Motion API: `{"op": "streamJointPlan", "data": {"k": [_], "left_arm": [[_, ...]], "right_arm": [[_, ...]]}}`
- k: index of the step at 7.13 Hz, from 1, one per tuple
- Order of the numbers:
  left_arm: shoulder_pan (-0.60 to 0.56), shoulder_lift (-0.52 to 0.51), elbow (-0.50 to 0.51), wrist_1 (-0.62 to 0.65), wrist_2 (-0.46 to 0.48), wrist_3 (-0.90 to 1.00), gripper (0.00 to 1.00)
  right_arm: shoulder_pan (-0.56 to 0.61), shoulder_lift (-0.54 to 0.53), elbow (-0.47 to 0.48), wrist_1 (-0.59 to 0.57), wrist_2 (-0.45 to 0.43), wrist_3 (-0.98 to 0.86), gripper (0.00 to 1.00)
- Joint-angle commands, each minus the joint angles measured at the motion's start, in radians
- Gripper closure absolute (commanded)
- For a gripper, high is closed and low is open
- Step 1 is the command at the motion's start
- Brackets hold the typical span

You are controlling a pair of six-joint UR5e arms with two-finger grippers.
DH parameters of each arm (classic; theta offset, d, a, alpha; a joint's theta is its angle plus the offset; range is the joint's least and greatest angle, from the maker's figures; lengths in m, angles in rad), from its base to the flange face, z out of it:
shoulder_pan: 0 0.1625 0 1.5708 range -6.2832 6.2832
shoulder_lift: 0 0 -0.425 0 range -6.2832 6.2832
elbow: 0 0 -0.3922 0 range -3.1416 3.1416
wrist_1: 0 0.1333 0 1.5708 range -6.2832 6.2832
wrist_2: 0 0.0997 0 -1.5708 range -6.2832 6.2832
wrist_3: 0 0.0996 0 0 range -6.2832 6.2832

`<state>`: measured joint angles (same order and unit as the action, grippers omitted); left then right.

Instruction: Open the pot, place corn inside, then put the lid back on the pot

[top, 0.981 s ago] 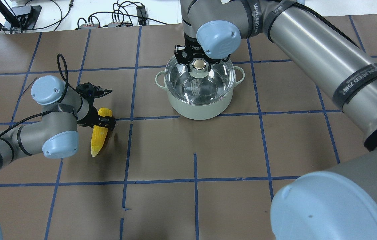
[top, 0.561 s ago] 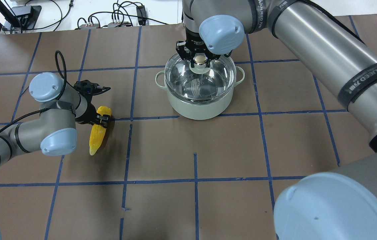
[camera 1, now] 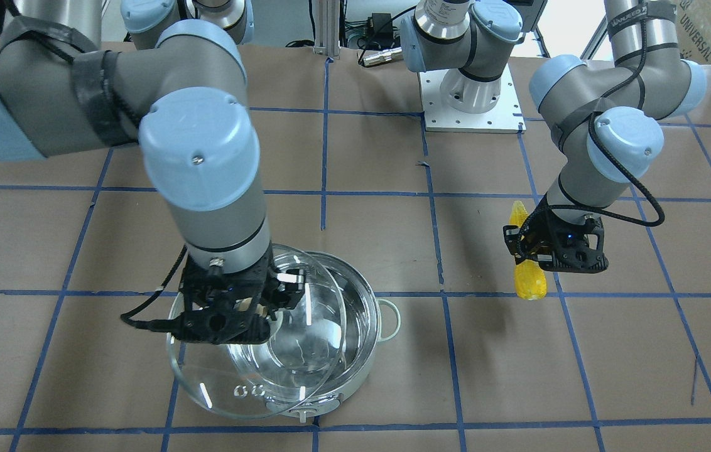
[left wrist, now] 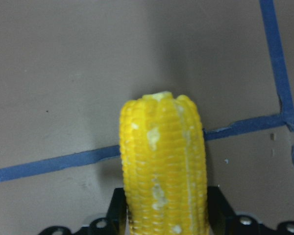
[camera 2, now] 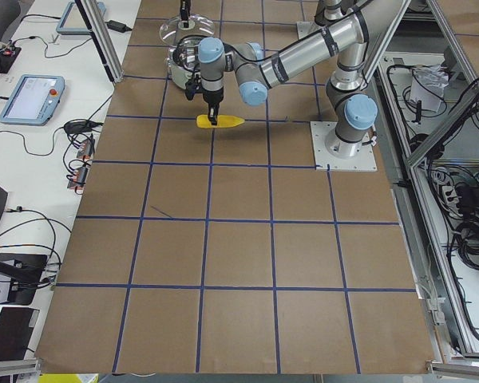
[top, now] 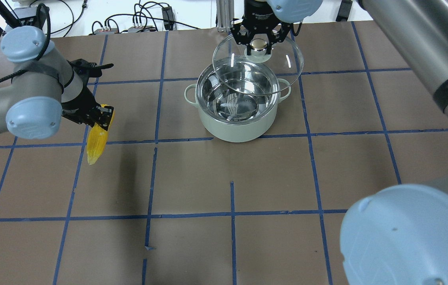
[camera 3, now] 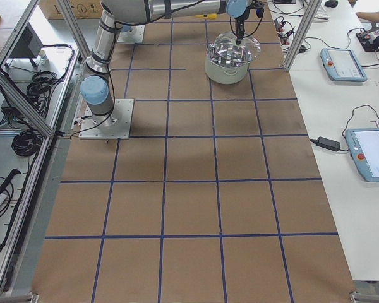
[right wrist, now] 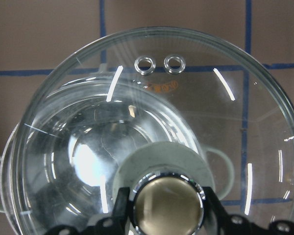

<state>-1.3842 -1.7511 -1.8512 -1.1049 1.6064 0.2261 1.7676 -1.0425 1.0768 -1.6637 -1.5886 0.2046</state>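
Corn sits well off at the pot's 9 o'clock. In the overhead view its long axis runs 1 to 7 o'clock, tapered end at 7. The left gripper is clamped on the thick end. Since a second ago the corn has drifted toward 10 to 11, and the right gripper, pinching the knob, has pulled the lid off toward 12.

So the right tool has pulled the round clear glass lid up off the pale round pot with the shiny steel inside. The lid now hangs above and past its far rim, leaving the pot open. Meanwhile the left tool has lifted the yellow ear of corn higher over the counter and swung it out toward the robot's left, farther from the pot.
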Motion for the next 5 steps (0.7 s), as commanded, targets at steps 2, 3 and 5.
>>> {"op": "streamJointPlan", "data": {"k": [2, 3, 5], "left_arm": [[-0.233, -0.017, 0.235, -0.195, -0.006, -0.346, 0.89], [-0.322, -0.071, 0.327, -0.222, -0.008, -0.493, 0.89], [-0.424, -0.203, 0.491, -0.222, -0.013, -0.605, 0.89]], "right_arm": [[-0.198, 0.009, 0.014, 0.022, -0.007, -0.231, 0.83], [-0.233, 0.009, 0.038, 0.022, -0.01, -0.29, 0.85], [-0.278, 0.006, 0.075, 0.019, -0.01, -0.333, 0.92]]}}
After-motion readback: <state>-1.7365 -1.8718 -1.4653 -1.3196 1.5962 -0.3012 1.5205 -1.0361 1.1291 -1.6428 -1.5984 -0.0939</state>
